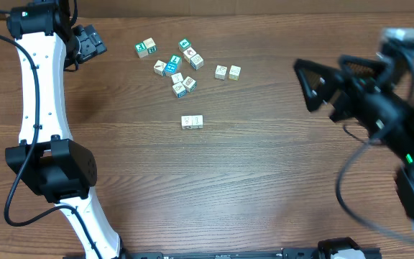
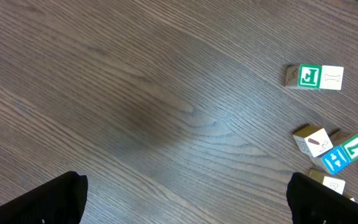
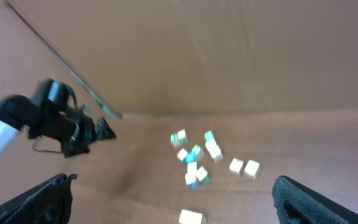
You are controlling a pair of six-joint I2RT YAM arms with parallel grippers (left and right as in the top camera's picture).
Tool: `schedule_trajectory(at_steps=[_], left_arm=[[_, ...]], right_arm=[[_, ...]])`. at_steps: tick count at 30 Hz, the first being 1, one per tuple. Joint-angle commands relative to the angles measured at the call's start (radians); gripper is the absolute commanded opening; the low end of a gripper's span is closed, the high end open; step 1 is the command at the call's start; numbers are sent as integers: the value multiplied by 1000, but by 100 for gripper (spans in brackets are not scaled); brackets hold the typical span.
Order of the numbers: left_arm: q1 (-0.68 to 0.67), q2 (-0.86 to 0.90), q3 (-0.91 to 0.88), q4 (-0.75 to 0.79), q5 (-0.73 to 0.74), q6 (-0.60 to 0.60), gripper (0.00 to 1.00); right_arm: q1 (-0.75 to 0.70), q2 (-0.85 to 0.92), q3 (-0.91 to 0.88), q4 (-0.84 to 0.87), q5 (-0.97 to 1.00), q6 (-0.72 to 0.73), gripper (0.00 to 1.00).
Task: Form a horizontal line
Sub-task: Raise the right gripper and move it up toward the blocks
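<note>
Spread wide and holding nothing at the left gripper (image 1: 99, 44), over bare table (image 2: 135, 112). Same at the right gripper (image 1: 302, 85): jaws fully parted, empty. Between the two, well apart from both: the horizontal line (image 1: 192, 121), two pale cubes touching. Nearer the left gripper: loose cubes (image 1: 172, 63), scattered.

I list from my screens: table (image 1: 264, 187), brown wood-grain top, matt, finely streaked up close; horizontal line (image 1: 192, 121), pale bare-wood cubes, dull finish; loose cubes (image 1: 175, 66), the same pale wood with teal, green and white printed faces, faintly satin; left arm (image 1: 38, 79), smooth white plastic shell with a mild sheen, joints matt black; left gripper (image 2: 186, 183) fingers (image 2: 48, 202), matt black; cable (image 1: 351, 194), black, smooth.
</note>
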Motion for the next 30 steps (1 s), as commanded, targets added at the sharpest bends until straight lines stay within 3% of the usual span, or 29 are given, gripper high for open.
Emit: schedule_trajectory(at_steps=[1, 19, 30], left_arm=[[2, -10, 14, -3, -10, 19, 100], [2, -10, 14, -3, -10, 19, 100], [2, -10, 14, -3, -10, 19, 99]], right_arm=[[-5, 86, 18, 10, -73, 4, 100], [-5, 448, 18, 69, -423, 5, 100], [-5, 480, 18, 182, -226, 185, 89]])
